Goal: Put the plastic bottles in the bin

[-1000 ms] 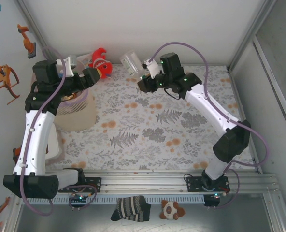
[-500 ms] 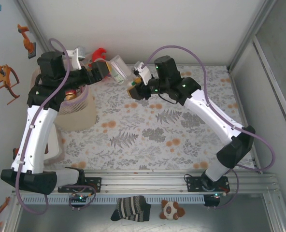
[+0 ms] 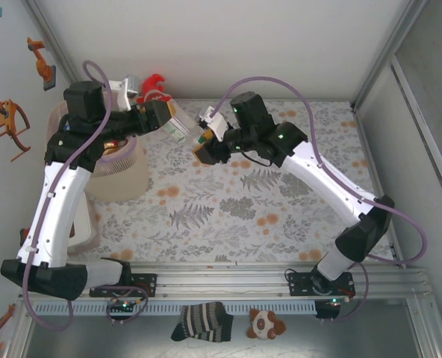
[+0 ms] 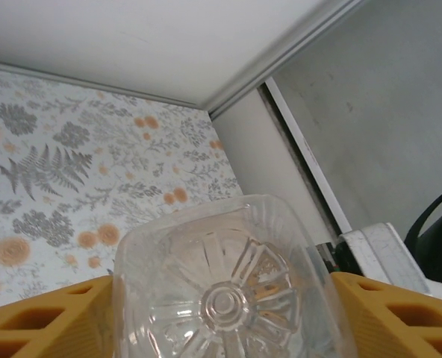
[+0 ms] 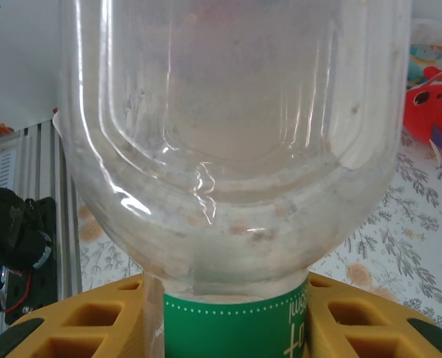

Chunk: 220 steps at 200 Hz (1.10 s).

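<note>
A second ago the clear bottle (image 3: 179, 128) was held up by the right gripper (image 3: 204, 145) alone. Now it is clamped at both ends, its base gripped by the left gripper (image 3: 166, 121). A handover towards the bin (image 3: 124, 179) is judged under way.

The bottle (image 5: 236, 149) is clear with a green, white-lettered label. The left gripper (image 4: 221, 298) and right gripper (image 5: 228, 313) have yellow-orange fingers. The table (image 3: 281, 201) bears grey ferns and orange blossoms on white. The bin (image 3: 124, 175) is pale pink, the plush (image 3: 155, 82) red.
</note>
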Each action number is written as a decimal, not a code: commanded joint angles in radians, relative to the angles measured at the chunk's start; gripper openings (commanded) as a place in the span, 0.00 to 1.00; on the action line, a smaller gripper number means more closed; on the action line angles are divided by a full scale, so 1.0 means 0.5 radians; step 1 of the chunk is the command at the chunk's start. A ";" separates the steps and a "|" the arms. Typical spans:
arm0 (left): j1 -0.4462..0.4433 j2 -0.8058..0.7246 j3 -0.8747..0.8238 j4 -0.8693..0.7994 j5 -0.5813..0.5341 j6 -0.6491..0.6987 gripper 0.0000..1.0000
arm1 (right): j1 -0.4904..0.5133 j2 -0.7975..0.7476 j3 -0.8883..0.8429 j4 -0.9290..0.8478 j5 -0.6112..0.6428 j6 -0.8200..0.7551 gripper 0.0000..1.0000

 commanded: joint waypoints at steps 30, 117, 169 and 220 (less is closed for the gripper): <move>-0.001 -0.086 -0.002 -0.073 0.003 0.029 0.56 | 0.018 -0.089 0.053 0.013 0.024 -0.062 0.30; 0.045 -0.149 0.220 -0.385 -0.330 0.263 0.47 | 0.021 -0.240 -0.055 0.134 0.159 0.016 0.72; 0.251 -0.259 0.421 -0.636 -0.820 0.404 0.42 | 0.018 -0.388 -0.156 0.173 0.303 -0.001 0.73; 0.295 -0.265 0.621 -0.803 -1.563 0.655 0.40 | 0.020 -0.424 -0.190 0.160 0.317 -0.020 0.73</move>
